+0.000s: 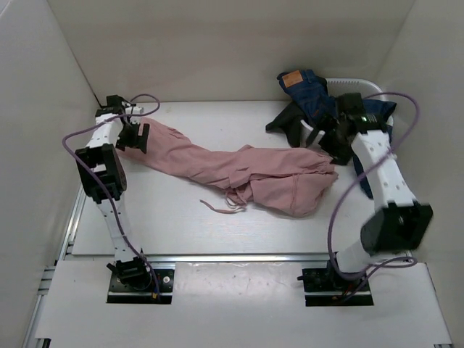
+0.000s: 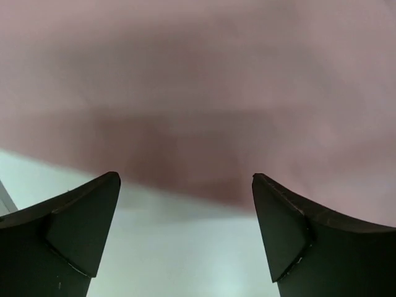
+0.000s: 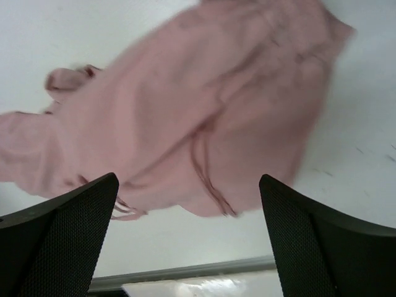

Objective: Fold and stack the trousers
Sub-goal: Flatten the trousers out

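The dusty-pink trousers (image 1: 239, 170) lie crumpled across the middle of the table, one leg stretching to the far left, the bunched waist end at the right, thin drawstrings (image 1: 221, 206) trailing toward the front. My left gripper (image 1: 134, 138) hovers at the left leg end, open; its wrist view shows pink cloth (image 2: 204, 93) just beyond the spread fingers (image 2: 80, 229), nothing between them. My right gripper (image 1: 326, 141) is open above the right end of the trousers (image 3: 198, 117), its mesh-padded fingers (image 3: 309, 247) wide apart and empty.
A pile of dark clothes with blue jeans (image 1: 315, 94) and a black garment (image 1: 290, 119) sits at the back right, beside a white basket rim (image 1: 359, 81). White walls enclose the table. A metal rail (image 1: 232, 257) runs along the front edge.
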Controlling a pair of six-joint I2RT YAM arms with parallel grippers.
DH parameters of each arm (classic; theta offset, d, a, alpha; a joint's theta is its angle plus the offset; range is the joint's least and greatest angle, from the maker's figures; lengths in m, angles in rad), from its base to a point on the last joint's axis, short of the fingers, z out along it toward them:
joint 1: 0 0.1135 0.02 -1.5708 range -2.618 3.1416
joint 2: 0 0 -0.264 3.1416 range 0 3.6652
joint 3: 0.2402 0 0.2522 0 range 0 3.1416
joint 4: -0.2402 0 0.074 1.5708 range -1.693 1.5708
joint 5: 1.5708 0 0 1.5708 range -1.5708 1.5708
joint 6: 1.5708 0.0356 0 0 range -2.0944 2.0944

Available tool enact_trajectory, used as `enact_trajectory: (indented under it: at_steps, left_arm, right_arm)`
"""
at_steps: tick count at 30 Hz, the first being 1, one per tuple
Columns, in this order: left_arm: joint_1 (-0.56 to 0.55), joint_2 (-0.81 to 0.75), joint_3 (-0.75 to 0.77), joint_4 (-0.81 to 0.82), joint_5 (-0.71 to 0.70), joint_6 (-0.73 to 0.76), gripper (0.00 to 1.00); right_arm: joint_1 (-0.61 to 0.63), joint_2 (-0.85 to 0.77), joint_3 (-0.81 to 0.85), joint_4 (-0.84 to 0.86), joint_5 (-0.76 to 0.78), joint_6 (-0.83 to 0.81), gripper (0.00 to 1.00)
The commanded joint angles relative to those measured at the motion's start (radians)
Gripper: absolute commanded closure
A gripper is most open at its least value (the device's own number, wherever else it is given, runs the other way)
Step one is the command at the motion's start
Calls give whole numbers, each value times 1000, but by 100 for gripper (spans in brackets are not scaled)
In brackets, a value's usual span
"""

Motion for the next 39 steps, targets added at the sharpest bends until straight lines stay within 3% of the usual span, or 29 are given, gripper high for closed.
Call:
enact_trajectory:
  at_steps: [1, 4, 8, 9, 10, 14, 20, 24, 28, 31, 33, 34, 35, 36, 37, 38, 39]
  left_arm:
    - [-17, -351, -143, 18, 68, 61, 0]
    - [-77, -512, -298, 19, 87, 158, 1]
    - [-297, -668, -589, 21, 129, 293, 1]
    - [-330, -687, -627, 43, 172, 318, 0]
    - [-367, -701, -654, 43, 212, 338, 0]
    - [-686, -687, -710, 94, 222, 376, 0]
    - [-952, -506, -739, 254, 156, 355, 0]
    - [-1023, -420, -727, 363, 46, 295, 0]
    - [-1023, -303, -627, 397, 24, 244, 0]
    - [-1023, -224, -592, 425, 24, 201, 0]
    - [-1023, -187, -557, 425, 50, 169, 2]
    - [-1011, -187, -544, 425, 82, 142, 12]
    - [-1011, -176, -535, 425, 100, 128, 29]
    - [-1001, -176, -520, 425, 101, 114, 46]
    - [-1000, -164, -511, 425, 87, 103, 81]
    - [-1000, -164, -501, 425, 69, 92, 86]
    - [-988, -164, -501, 425, 52, 92, 86]
  right_arm:
    - [-20, -261, -160, -86, 237, 10, 1]
    - [-52, -363, -447, 59, 185, 33, 3]
    - [-127, -354, -674, 350, 50, 96, 1]
    - [-164, -331, -710, 492, 6, 107, 1]
    - [-175, -311, -733, 553, -93, 107, 1]
    - [-175, -167, -706, 601, -128, 56, 1]
    - [-216, -95, -762, 754, -148, 110, 1]
    - [-229, -38, -741, 779, -134, 101, 1]
    - [-229, 5, -732, 767, -111, 101, 2]
    - [-229, 15, -753, 778, -120, 101, 10]
    - [-229, 15, -753, 778, -137, 101, 22]
    - [-229, 5, -753, 778, -148, 101, 28]
    - [-229, -13, -762, 768, -148, 101, 43]
    - [-229, -27, -773, 759, -148, 101, 49]
    - [-229, -56, -773, 759, -148, 101, 55]
    - [-229, -71, -785, 741, -157, 101, 62]
    - [-229, -88, -785, 726, -157, 101, 63]
